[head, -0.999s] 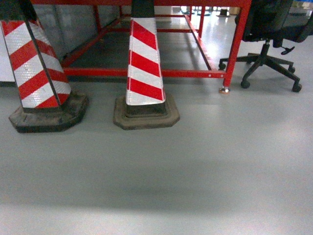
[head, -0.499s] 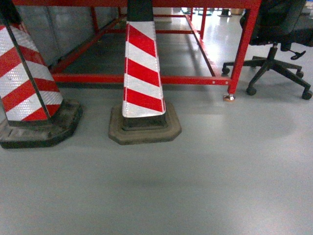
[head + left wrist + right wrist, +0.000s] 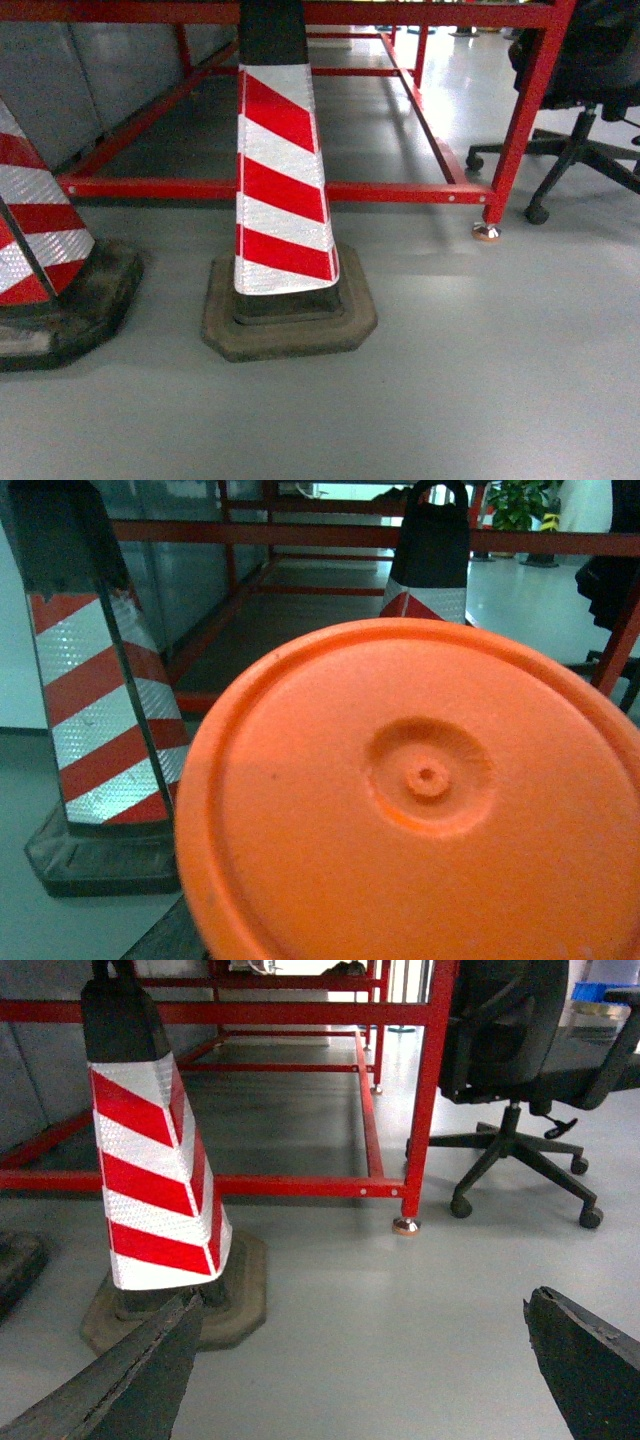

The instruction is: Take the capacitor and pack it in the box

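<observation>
The box (image 3: 420, 800) shows only as a smooth orange-pink plastic face with a raised rim and a round moulding mark, filling most of the left wrist view right in front of the camera. It hides the left gripper, apart from a dark sliver at the bottom left edge. My right gripper (image 3: 365, 1360) is open, its two dark fingertips (image 3: 150, 1370) far apart over bare grey floor with nothing between them. The capacitor is out of view. Neither gripper appears in the head view.
A red-and-white striped cone (image 3: 280, 200) on a black base stands just ahead, and a second cone (image 3: 30, 260) is at the left edge. Behind them runs a red steel frame (image 3: 400, 192). A black office chair (image 3: 590, 150) is at the right.
The head view has closed in on the cones and red frame. They loom larger and have slid down and left, and the left cone is now half out of frame.
</observation>
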### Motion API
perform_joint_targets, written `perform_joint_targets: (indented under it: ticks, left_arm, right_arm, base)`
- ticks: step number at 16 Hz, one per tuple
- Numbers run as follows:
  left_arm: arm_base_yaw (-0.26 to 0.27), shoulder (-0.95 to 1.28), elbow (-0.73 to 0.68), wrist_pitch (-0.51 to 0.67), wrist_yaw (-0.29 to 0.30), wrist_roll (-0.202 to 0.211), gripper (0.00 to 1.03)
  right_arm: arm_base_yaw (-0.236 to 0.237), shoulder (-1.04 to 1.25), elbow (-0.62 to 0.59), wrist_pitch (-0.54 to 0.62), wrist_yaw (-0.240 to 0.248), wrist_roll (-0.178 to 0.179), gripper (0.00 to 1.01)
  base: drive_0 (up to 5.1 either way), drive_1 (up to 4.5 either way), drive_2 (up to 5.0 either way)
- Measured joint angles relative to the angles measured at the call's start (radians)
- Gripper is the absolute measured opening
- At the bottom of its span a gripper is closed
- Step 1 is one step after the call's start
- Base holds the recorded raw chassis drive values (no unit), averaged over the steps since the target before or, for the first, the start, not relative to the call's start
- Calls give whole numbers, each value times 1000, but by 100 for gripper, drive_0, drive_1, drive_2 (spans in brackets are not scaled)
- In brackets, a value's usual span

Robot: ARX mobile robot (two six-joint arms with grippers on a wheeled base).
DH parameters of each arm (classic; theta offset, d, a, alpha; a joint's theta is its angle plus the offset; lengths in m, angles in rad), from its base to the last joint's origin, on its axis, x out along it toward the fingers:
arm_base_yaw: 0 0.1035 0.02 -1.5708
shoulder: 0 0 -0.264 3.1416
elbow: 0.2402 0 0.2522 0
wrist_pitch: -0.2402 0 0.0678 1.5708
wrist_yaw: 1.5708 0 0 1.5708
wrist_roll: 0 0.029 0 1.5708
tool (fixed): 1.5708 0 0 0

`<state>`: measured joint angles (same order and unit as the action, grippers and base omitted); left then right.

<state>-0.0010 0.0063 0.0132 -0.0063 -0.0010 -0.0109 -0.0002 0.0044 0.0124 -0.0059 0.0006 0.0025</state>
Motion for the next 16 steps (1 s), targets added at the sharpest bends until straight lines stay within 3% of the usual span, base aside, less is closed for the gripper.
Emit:
perform_joint_targets:
  ticks: [11,16]
  left_arm:
    - [0,0,0,1,1,0,44]
    - [0,0,0,0,1,0,44]
  right_arm:
    - [0,0,0,2,0,0,98]
    - [0,0,0,1,0,0,98]
  base:
    - [-6,400,-412]
    - [0,0,0]
